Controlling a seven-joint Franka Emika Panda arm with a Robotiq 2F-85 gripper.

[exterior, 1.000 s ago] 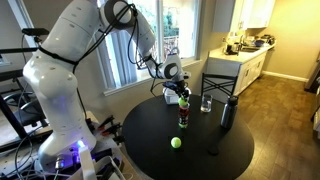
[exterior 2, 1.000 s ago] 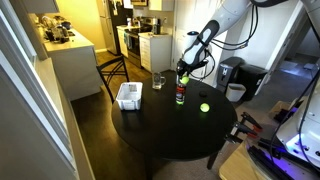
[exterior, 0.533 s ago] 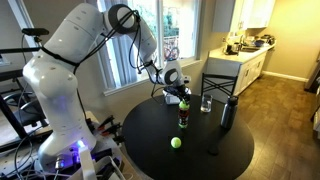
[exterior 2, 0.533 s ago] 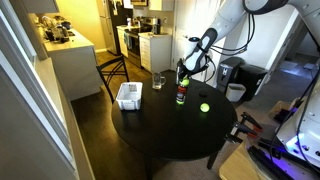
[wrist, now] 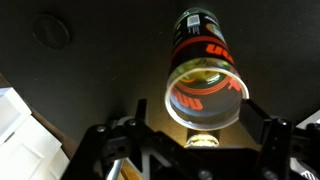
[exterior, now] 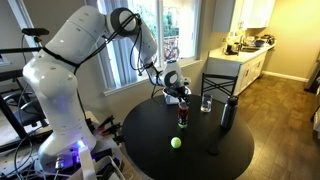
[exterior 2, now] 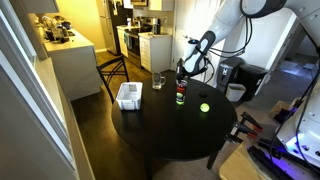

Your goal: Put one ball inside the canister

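Observation:
The canister (exterior: 183,117) (exterior 2: 180,95) stands upright near the middle of the round black table (exterior: 200,150). My gripper (exterior: 181,96) (exterior 2: 183,72) hangs just above its mouth. From the wrist I look down into the clear tube (wrist: 205,75), and a yellow-green ball (wrist: 205,68) shows inside it below the red band. My gripper (wrist: 200,125) is open, with a finger on each side of the rim and nothing between them. A second ball (exterior: 176,142) (exterior 2: 205,108) lies loose on the table, nearer its edge.
A clear drinking glass (exterior: 206,103) (exterior 2: 158,81) and a tall dark bottle (exterior: 228,113) stand close to the canister. A white tray (exterior 2: 128,96) (wrist: 20,125) sits at the table's edge. A chair (exterior 2: 112,70) and kitchen counters lie beyond the table.
My jaws, shut on a ball over the canister's mouth a second ago, now stand open. The ball has left them and shows inside the tube. The arm has barely shifted.

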